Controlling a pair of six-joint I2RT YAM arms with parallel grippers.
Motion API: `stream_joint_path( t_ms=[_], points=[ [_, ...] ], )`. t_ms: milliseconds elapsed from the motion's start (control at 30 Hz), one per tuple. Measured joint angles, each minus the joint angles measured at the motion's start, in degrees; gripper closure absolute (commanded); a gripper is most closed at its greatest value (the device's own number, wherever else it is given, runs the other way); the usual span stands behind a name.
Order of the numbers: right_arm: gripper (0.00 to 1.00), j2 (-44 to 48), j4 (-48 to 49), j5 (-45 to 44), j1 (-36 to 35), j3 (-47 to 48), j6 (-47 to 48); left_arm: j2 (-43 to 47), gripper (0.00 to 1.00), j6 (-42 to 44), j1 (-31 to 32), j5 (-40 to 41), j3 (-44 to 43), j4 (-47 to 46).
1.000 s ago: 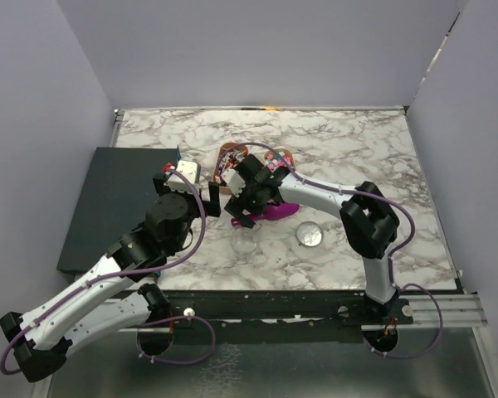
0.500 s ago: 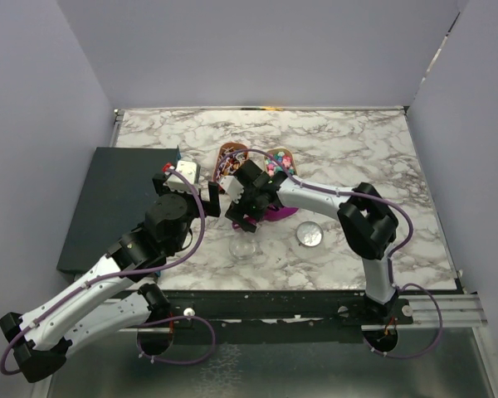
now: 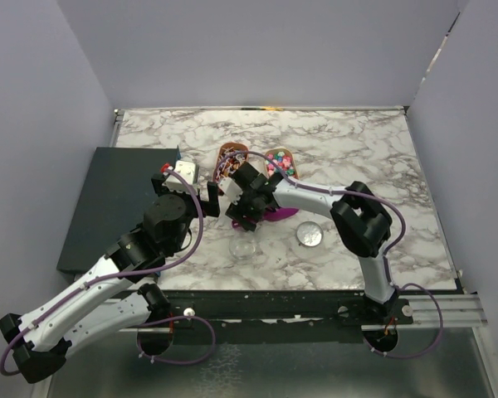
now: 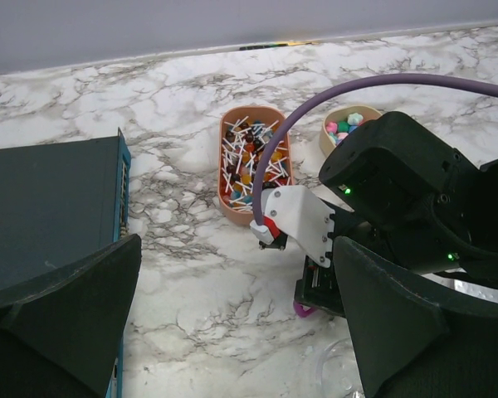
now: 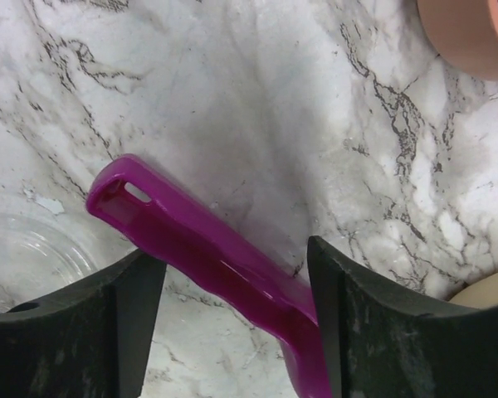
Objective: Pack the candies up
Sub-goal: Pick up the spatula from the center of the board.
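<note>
The candies [image 3: 280,163] [image 4: 346,126] are small bright sweets heaped in a tan bowl at the table's middle. A purple scoop [image 3: 280,213] [image 5: 207,249] lies flat on the marble just in front of that bowl. My right gripper [image 3: 242,217] [image 5: 231,257] is down over the scoop's handle, open, one finger on each side with a gap still showing. My left gripper [image 3: 189,184] [image 4: 236,249] hovers open and empty just left of the right wrist, over bare marble.
A second tan bowl [image 3: 229,157] [image 4: 251,157] holds stick sweets. A clear glass jar [image 3: 244,245] [image 5: 25,257] stands near the scoop handle's end, its round lid [image 3: 309,235] to the right. A dark box [image 3: 116,199] [image 4: 41,199] fills the left side.
My right gripper has shifted slightly down onto the scoop handle, and its jaws have narrowed a little. The left arm has held still.
</note>
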State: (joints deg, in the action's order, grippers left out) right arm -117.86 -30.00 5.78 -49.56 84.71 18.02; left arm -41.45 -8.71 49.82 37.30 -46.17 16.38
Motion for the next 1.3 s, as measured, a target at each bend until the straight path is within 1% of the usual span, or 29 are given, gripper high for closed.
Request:
stream_joint_path(
  t_ms=[33,67,100,233,333,433,600,633,933,1100,1300],
  points=[
    [0.38,0.0,0.0,-0.1,-0.1,0.0,-0.1,0.0,0.01,0.0,0.0,0.0,0.0,0.0],
    [0.44,-0.1,0.0,-0.2,-0.2,0.1,-0.3,0.0,0.01,0.0,0.0,0.0,0.0,0.0],
    [0.46,-0.1,0.0,-0.3,-0.3,0.1,-0.5,0.0,0.01,0.0,0.0,0.0,0.0,0.0],
    [0.61,-0.2,0.1,-1.0,-0.9,0.2,-1.4,0.0,0.01,0.0,0.0,0.0,0.0,0.0],
    [0.67,-0.3,0.3,-1.9,-1.1,0.3,-1.7,0.0,0.01,0.0,0.0,-0.1,0.0,0.0],
    [0.76,-0.3,0.5,-2.7,-1.1,0.4,-2.1,-0.2,0.01,0.0,0.0,-0.3,0.0,0.0],
    [0.97,-0.3,1.3,-4.4,-1.3,0.6,-2.7,-0.3,0.01,0.0,0.0,-0.3,0.0,0.0],
    [0.99,-0.4,1.6,-5.1,-1.3,0.7,-2.9,-0.3,0.01,0.0,0.0,-0.3,0.0,0.0],
    [0.99,1.0,4.6,-9.1,-1.3,1.2,-5.5,-0.3,0.01,0.0,0.0,-0.3,0.0,0.0],
    [0.99,6.8,3.5,-10.3,-1.3,1.3,-7.7,-0.2,0.01,0.0,0.0,-0.3,0.0,0.0],
    [0.99,15.8,1.1,-15.4,-1.3,1.3,-10.6,-0.1,0.01,0.0,0.0,-0.4,0.0,0.0]
  ],
)
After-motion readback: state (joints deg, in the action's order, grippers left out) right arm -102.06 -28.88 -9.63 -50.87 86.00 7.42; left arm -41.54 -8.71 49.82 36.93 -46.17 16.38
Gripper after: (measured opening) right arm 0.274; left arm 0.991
